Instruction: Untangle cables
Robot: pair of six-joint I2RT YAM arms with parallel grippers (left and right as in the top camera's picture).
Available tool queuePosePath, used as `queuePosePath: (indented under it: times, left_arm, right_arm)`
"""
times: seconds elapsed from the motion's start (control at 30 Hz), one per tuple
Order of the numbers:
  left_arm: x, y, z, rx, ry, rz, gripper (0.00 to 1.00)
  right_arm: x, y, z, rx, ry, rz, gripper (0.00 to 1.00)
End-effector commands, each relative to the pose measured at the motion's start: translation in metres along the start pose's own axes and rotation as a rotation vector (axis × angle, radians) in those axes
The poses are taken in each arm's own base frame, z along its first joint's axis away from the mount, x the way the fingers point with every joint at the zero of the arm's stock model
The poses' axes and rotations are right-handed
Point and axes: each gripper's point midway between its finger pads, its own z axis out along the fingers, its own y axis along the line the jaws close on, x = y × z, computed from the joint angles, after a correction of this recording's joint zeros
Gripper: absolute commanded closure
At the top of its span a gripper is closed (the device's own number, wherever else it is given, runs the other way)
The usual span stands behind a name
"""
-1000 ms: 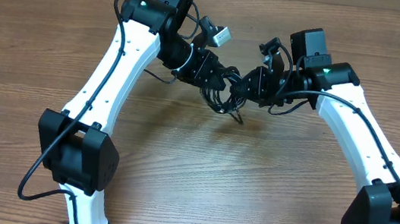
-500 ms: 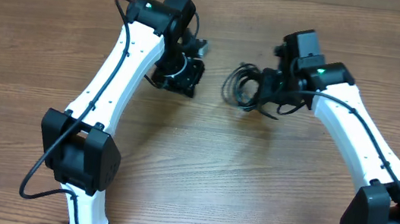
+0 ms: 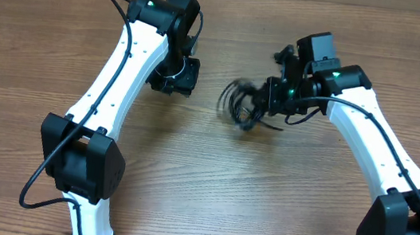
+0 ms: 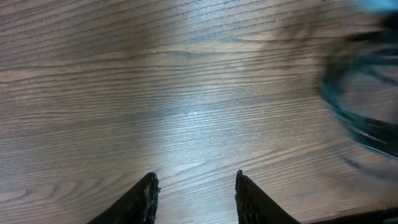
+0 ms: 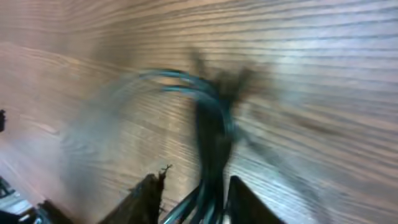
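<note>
Cables (image 3: 237,105) form a smeared, motion-blurred clump of thin black loops above the wooden worktop (image 3: 210,182), near its middle and just at the tip of the right pincer (image 3: 265,102). Half a second back the same loops were also blurred and sat a little higher, closer in against that pincer. Now they have swung lower and toward the left. A second back both pincers were buried together in the knot. Since then the left pincer (image 3: 176,80) has pulled away to its own side and stands well apart from the clump, a touch farther off than half a second ago. In the left wrist view its fingers (image 4: 144,194) are parted with only bare wood grain between them, holding nothing, and the loops show as a dark blur at the right edge. In the right wrist view the fingers (image 5: 148,194) stand partly apart, with several dark strands running up between them and fanning into a blurred arc beyond. The blur hides whether the pads press on the strands or merely flank them, so it cannot be told whether this pincer has hold of them.
</note>
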Motion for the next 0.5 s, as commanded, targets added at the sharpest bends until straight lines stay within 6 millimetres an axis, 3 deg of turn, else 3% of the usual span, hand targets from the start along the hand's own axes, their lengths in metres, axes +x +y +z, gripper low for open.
queuePosePath:
  times: [0.0,0.13,0.3,0.47]
  left_arm:
    - [0.001,-0.001,-0.005,0.004,-0.011,0.007,0.51]
    - [0.001,-0.001,-0.005,0.005,-0.012,0.007,0.50]
    - [-0.001,-0.014,-0.004,0.058,-0.017,0.019,0.51]
    - [-0.001,-0.034,0.002,0.131,-0.005,0.040,0.51]
  right_arm:
    - [-0.002,0.006,-0.001,-0.022,-0.003,-0.075,0.41]
    - [-0.002,0.005,-0.001,-0.015,-0.005,-0.075,0.31]
    - [-0.005,-0.006,-0.001,0.048,-0.020,-0.071,0.36]
    - [-0.004,-0.058,-0.012,0.323,-0.055,0.139,0.50]
